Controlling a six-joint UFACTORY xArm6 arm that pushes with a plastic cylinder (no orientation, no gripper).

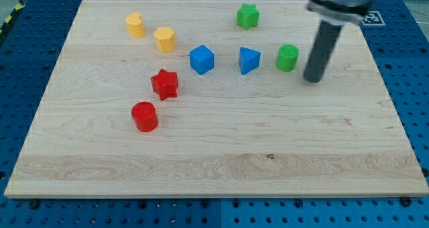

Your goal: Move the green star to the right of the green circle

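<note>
The green star (247, 16) sits near the view's top, a little right of centre. The green circle (288, 57) stands below and to the right of it. My tip (312, 79) is on the board just right of the green circle and slightly below it, a small gap apart. The rod rises from the tip toward the view's top right. The green star is well to the upper left of my tip.
A blue triangle (249, 60) lies left of the green circle, a blue cube (201, 59) further left. Two yellow blocks (135, 25) (164, 38) sit upper left. A red star (164, 84) and red cylinder (144, 116) lie left of centre. The wooden board (214, 167) has blue pegboard around it.
</note>
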